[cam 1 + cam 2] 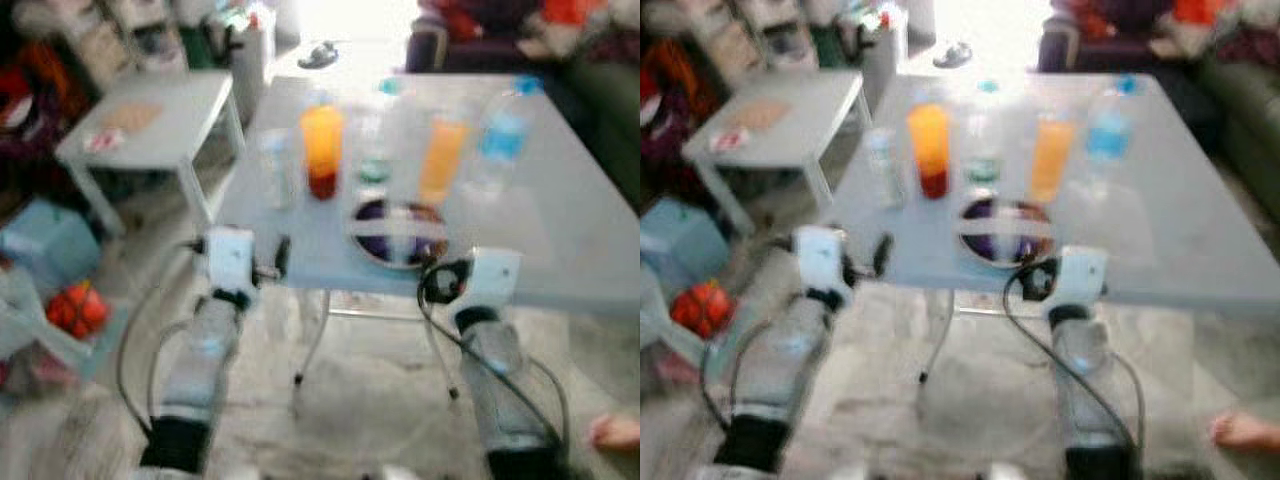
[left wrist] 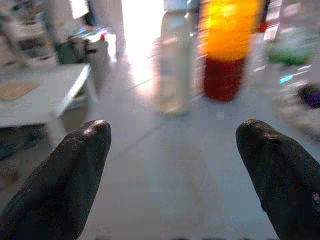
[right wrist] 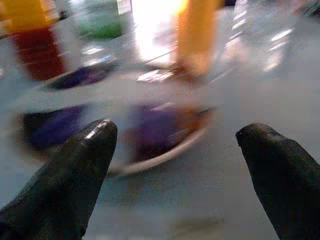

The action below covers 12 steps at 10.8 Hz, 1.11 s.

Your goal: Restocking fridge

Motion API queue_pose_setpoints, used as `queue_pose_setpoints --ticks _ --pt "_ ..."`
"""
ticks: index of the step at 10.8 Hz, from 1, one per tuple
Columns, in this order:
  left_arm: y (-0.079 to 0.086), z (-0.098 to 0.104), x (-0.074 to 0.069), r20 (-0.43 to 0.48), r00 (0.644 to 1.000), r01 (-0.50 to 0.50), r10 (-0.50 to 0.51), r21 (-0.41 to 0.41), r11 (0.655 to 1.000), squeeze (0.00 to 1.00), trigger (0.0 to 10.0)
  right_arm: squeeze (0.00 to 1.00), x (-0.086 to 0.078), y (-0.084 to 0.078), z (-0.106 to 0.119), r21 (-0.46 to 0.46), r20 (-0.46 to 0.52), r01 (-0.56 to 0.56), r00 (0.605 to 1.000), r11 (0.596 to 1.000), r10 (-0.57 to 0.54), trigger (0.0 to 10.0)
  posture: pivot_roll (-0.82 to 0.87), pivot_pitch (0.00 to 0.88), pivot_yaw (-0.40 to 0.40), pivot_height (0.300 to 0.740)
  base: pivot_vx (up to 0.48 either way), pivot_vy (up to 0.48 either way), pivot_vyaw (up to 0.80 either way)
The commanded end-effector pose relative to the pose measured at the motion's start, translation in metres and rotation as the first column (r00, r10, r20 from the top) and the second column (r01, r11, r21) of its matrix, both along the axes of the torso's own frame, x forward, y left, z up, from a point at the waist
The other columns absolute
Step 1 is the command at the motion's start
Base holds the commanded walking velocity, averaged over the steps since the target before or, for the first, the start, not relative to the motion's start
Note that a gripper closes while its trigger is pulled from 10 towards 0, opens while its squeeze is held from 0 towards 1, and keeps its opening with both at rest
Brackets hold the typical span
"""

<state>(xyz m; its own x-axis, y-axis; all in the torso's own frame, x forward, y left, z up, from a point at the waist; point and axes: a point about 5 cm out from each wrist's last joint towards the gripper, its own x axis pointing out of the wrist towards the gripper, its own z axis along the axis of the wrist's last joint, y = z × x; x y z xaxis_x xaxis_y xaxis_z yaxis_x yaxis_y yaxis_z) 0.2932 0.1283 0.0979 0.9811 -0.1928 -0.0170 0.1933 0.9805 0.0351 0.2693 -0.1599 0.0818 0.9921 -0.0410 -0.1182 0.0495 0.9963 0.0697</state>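
on the pale grey table (image 1: pixel 560 240) the orange-and-red bottle (image 1: pixel 322 150) stands behind the purple-filled plate (image 1: pixel 398 232), so bring your left gripper (image 2: pixel 172 150), fingers apart like the right gripper (image 3: pixel 175 160), squarely around it.

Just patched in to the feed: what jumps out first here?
A row of drinks on the grey table: an orange-and-red bottle, an orange bottle and a blue-labelled water bottle. In front of them sits a purple-filled plate. Both claws, left claw and right claw, are open at the table's near edge.
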Motion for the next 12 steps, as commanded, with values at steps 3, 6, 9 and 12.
queue_pose_setpoints --ticks 3,6,9,12 --pt "0.004 0.001 -0.002 0.014 1.000 -0.004 0.003 0.011 1.000 0.00 10.0 0.00 -0.004 0.009 0.001 0.003 0.005 -0.039 0.999 0.999 0.039 10.0 0.00 0.004 0.009 0.740 0.000 0.000 0.00" --pt "0.002 0.007 -0.002 0.048 0.998 0.030 -0.032 0.030 0.999 0.00 10.0 0.00 -0.010 0.006 0.003 0.030 -0.001 -0.022 1.000 0.999 0.022 10.0 0.02 0.003 0.008 0.740 0.000 0.000 0.00" --pt "0.001 0.009 -0.010 0.062 0.987 0.146 -0.150 0.066 0.987 0.00 10.0 0.00 -0.005 0.005 0.022 0.310 0.027 0.018 0.999 0.951 -0.028 10.0 0.02 0.010 0.026 0.740 0.000 0.000 0.00" --pt "0.007 0.004 -0.012 0.041 0.986 0.158 -0.161 0.073 0.985 0.00 10.0 0.00 0.008 0.018 0.032 0.507 0.009 0.045 0.998 0.861 -0.057 10.0 0.03 0.006 0.043 0.740 0.000 0.000 0.00"
